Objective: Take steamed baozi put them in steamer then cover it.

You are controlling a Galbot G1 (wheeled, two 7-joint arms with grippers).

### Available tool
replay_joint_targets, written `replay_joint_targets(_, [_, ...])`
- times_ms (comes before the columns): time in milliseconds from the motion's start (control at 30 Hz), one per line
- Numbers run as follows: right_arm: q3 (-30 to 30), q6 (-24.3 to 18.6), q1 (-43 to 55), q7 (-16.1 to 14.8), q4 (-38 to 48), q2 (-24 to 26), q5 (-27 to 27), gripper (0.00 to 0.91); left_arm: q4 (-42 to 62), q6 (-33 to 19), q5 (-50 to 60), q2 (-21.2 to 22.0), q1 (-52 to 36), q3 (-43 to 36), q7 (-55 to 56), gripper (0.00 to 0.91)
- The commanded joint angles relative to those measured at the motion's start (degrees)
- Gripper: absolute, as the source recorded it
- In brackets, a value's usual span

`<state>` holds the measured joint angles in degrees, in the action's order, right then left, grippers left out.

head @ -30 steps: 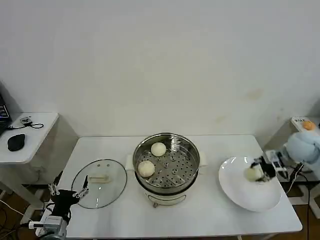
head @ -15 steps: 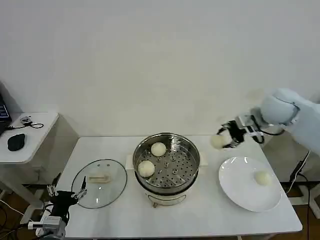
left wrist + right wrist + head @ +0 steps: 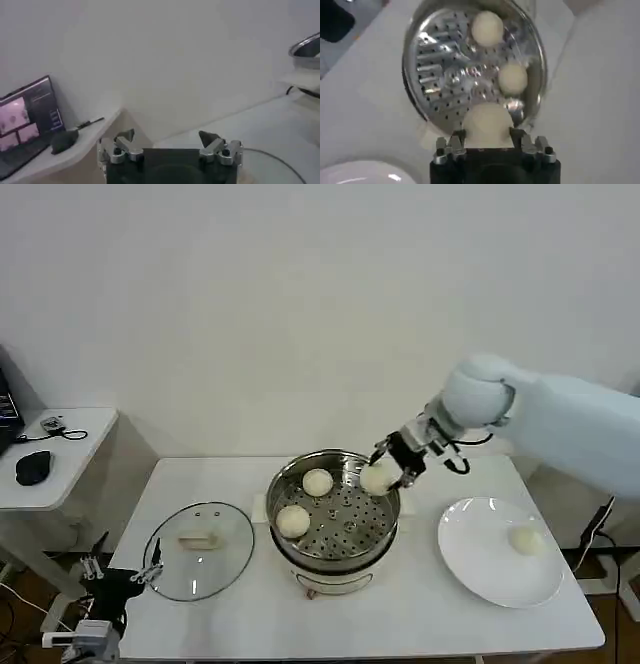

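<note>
My right gripper [image 3: 383, 474] is shut on a creamy-white baozi [image 3: 377, 478] [image 3: 487, 122], held over the right rim of the steel steamer [image 3: 375, 529] [image 3: 430, 65]. Two baozi lie inside the basket, one at the back left [image 3: 317, 482] [image 3: 512, 78] and one at the front left [image 3: 292, 521] [image 3: 487, 27]. Another baozi [image 3: 523, 539] rests on the white plate [image 3: 480, 569] at the right. The glass cover [image 3: 225, 569] with its cream handle lies flat on the table, left of the steamer. My left gripper [image 3: 112, 576] [image 3: 167, 138] hangs open above the table's front left corner.
A side table [image 3: 70, 454] at the far left carries a black mouse [image 3: 33, 468] [image 3: 64, 141] and a laptop [image 3: 27, 117]. The white table [image 3: 420, 614] has bare room in front of the steamer and between steamer and plate.
My right gripper lifted a baozi off the plate and carried it left and up, then over the steamer's right rim. The left gripper shifted slightly sideways.
</note>
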<state>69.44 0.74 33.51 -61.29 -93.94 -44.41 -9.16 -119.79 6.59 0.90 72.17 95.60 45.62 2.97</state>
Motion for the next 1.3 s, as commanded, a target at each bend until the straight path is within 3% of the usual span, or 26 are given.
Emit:
replay_joint_targets(33, [3.85,-9.94,0.18,-0.35,-1.74,-3.83,3.71,0.625,-0.31,0.76,-2.11,-0.55,-0.07,1.75,-0.20,0.907])
replay_joint_targets(167, [4.26,-11.44,-1.46,1.94,-0.66,-5.61,4.40,0.625,-0.55,0.70,-2.16,-0.45,0.12,2.17,-0.22,0.907])
replay_joint_targets(467, [3.53,-16.27,-3.74,3.26,3.55,-9.18,12.00,0.625,-0.81,0.38,-2.49,-0.34,0.74,3.52,-0.21,0.907])
replay_joint_targets(1300, [6.67,-17.57,-2.81,1.03,1.38,-10.84,9.32,0.625,-0.47,0.32,-2.68,-0.35,0.17,4.01,-0.19,0.907])
